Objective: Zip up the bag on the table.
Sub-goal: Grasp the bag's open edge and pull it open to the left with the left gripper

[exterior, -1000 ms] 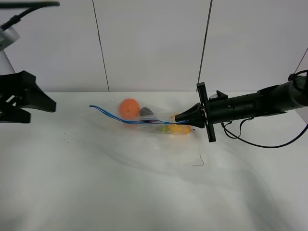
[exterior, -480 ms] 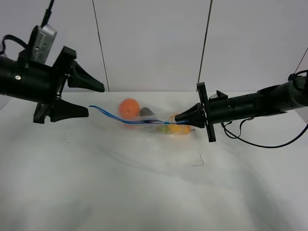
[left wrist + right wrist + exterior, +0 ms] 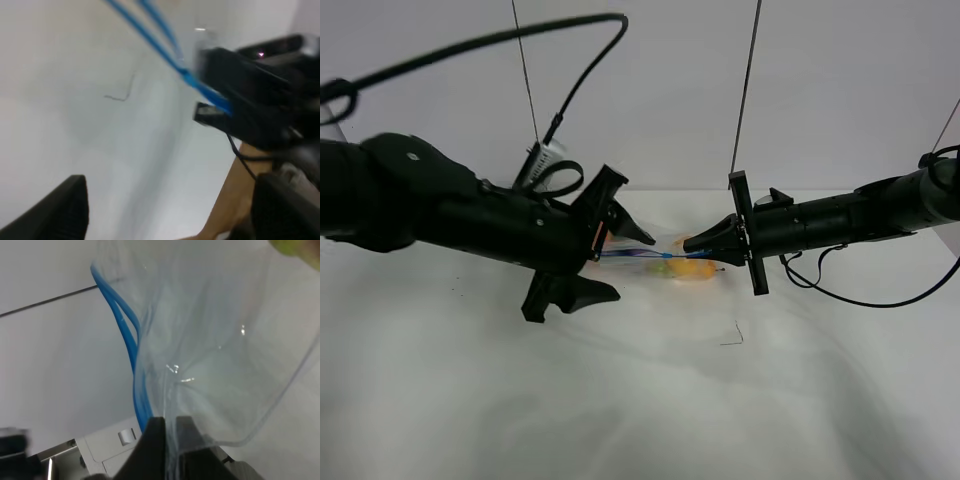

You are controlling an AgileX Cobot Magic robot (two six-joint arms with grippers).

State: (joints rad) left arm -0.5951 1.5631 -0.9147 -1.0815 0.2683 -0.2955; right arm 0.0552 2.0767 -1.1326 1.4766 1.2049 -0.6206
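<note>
Bag at frame centre on desk; R pincer clamps its blue strip (L pincer gapes wide, empty).

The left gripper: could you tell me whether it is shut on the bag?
No, the left gripper stands wide open, its jaws spread apart, not clamping the bag.

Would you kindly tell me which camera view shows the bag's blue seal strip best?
The right wrist view: the blue seal strip runs close and sharp, its two tracks apart, into the shut right hand. The left wrist view shows it blurred; the exterior high view, only a short stretch.
</note>
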